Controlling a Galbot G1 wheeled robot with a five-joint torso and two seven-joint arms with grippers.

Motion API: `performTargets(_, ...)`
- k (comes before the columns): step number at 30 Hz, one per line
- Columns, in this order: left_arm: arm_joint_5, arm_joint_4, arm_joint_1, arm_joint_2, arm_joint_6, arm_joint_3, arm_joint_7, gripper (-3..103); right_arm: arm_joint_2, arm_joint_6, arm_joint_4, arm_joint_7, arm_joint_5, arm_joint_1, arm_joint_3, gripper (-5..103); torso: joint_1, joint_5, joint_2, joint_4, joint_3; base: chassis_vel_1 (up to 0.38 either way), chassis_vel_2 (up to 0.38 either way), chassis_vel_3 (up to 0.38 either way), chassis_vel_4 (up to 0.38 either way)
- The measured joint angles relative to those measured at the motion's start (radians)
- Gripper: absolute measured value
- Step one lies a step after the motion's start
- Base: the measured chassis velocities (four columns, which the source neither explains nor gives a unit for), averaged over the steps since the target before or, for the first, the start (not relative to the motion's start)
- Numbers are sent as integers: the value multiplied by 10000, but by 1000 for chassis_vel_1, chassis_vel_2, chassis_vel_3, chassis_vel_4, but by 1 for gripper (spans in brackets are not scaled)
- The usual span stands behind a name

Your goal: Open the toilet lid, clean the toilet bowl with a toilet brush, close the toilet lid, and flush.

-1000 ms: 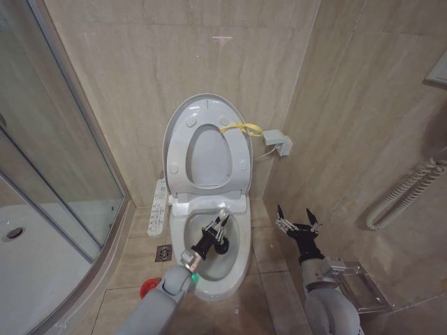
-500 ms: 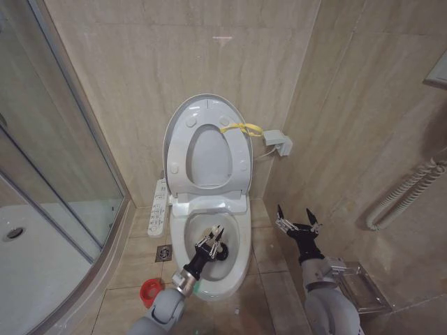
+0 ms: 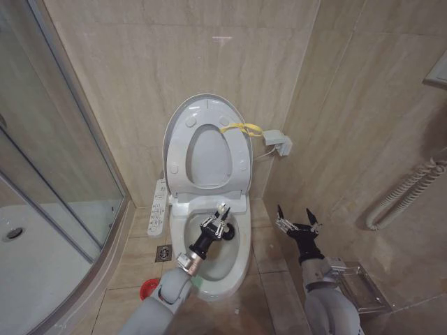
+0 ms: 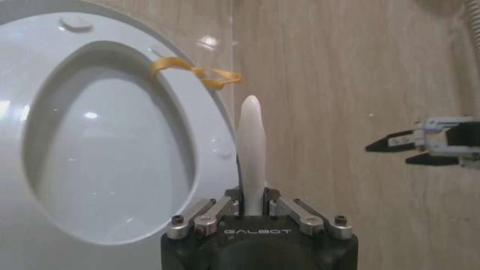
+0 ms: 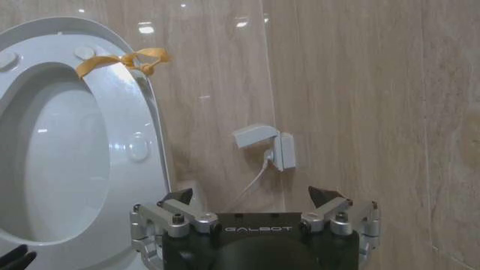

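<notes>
The toilet lid (image 3: 208, 102) stands upright against the wall, the ring seat raised in front of it and a yellow loop (image 3: 241, 128) at its edge. Below it the toilet bowl (image 3: 244, 246) lies open. My left gripper (image 3: 218, 225) is over the rear half of the bowl, shut on the thin white handle of the toilet brush (image 4: 251, 140). The handle's tip points up toward the lid, and the bristle head is visible beside the gripper. To the right of the bowl, above the floor, my right gripper (image 3: 298, 222) hangs open and holds nothing.
The brush's red holder cup (image 3: 149, 286) sits on the floor left of the bowl, near a floor drain (image 3: 163, 252). A button panel (image 3: 159, 204) runs along the bowl's left side. The glass shower enclosure (image 3: 63, 174) lies left; a wall box (image 3: 278, 143) and a corrugated hose (image 3: 405, 195) lie right.
The left gripper with the brush swept toward the bowl's front half a second ago and has now come back up toward the rear. The right arm has not moved.
</notes>
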Motion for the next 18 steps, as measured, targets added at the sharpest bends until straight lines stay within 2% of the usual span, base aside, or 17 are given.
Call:
performTargets(7, 16, 196, -74, -56, -23, 119, 56, 17, 0, 0, 0, 0, 0, 0, 0, 100, 0, 0, 0, 2, 0, 0, 0, 0, 0)
performTargets(11, -52, 868, -396, -59, -178, 164, 193, 17, 0, 0, 0, 0, 0, 0, 1, 100, 0, 1, 0, 2, 0, 0, 0, 0, 0)
performTargets(18, -835, 2016, -1138, -69, -192, 554, 408, 17, 0, 0, 0, 0, 0, 0, 1, 100, 0, 0, 0, 0, 0, 0, 0, 0, 0)
